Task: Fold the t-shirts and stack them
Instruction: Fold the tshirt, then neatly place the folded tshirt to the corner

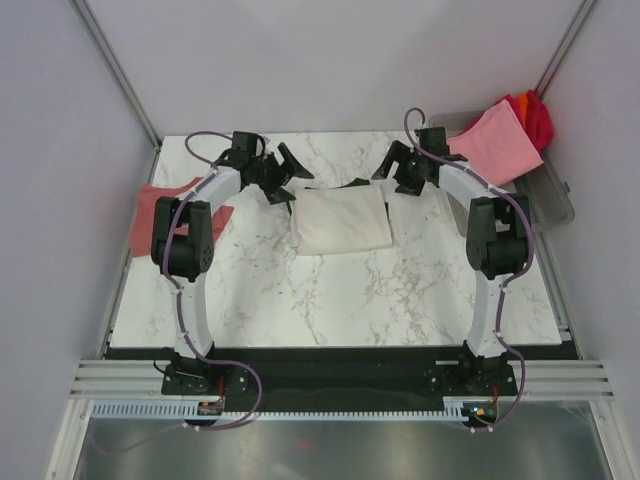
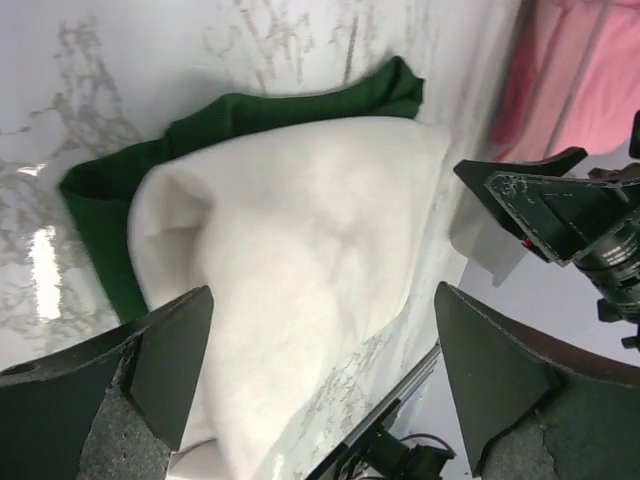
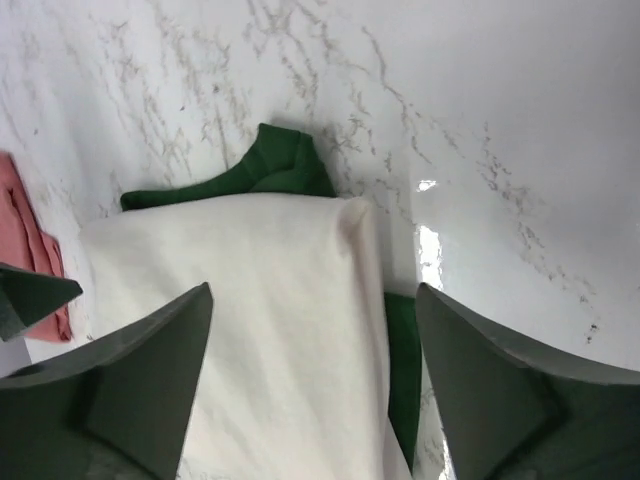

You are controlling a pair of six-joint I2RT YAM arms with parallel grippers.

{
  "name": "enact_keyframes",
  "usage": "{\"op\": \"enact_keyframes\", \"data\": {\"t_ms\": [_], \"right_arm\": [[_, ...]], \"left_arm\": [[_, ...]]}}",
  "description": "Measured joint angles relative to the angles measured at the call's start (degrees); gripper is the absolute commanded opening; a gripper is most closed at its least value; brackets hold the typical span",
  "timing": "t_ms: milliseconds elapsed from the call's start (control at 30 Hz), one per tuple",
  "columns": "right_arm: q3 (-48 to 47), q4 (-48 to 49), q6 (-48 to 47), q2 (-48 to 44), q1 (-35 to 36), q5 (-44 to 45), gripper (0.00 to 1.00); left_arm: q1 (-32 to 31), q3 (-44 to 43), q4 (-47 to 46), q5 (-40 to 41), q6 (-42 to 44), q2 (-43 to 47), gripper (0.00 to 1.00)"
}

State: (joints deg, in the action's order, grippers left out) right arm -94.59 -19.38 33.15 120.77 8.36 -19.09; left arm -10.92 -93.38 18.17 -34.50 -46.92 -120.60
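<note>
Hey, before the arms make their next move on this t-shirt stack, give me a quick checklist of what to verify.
1. left fingers open, empty: ok.
2. right fingers open, empty: ok.
3. white t-shirt folded, lying on the green t-shirt: ok.
4. Stack edges flush: not ok, green pokes out beyond white.
5. red t-shirt stacked: not ok, it lies apart at the table left edge.

The near half of the marble table (image 1: 330, 300) lay open. Farther back, a folded white shirt (image 1: 340, 220) filled the middle; a grey bin (image 1: 552, 200) crowded the right rear corner.
</note>
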Motion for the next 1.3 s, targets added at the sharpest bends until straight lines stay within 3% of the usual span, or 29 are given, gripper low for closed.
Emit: {"op": "enact_keyframes", "data": {"t_ms": [167,333,533,767,867,1033,1167,1200,1300], "right_arm": [[4.92,3.19,-1.53,-0.70,-0.46,0.15,0.94],[12.63,6.19,-3.19,-6.08,-0.37,0.37,0.86],[16.87,8.31,-4.61,-8.26,-0.33,0.70,0.87],[20.92,9.11,-6.27,-10.23,0.09,1.66,0.86],[22.45,9.86,-6.47,-11.28,0.66,2.38,0.84],[26.88,12.41,-6.32,-13.70,1.64,2.73,0.81],[29.66,13.81,-5.77,-15.61,2.03,2.69,0.80],[29.94,14.19,-5.70,-15.89,2.03,2.71,0.80],[30.53,15.12,-5.38,-16.92,2.03,2.67,0.80]], "left_arm": [[0.44,-0.35,1.22,1.75,2.01,-1.05,1.00],[-0.39,5.11,1.09,6.03,5.11,5.64,1.00],[-1.81,12.15,1.18,11.98,8.61,14.80,1.00],[-2.23,19.67,1.95,19.34,10.99,17.27,1.00],[-2.23,22.84,4.57,24.11,13.25,19.30,1.00],[-2.40,22.27,12.48,38.73,18.62,23.50,0.99],[-2.34,18.99,17.97,52.54,21.59,22.05,0.88],[-2.27,17.16,19.50,55.54,22.14,20.52,0.79],[-2.10,10.23,23.52,62.79,23.04,14.03,0.70]]}}
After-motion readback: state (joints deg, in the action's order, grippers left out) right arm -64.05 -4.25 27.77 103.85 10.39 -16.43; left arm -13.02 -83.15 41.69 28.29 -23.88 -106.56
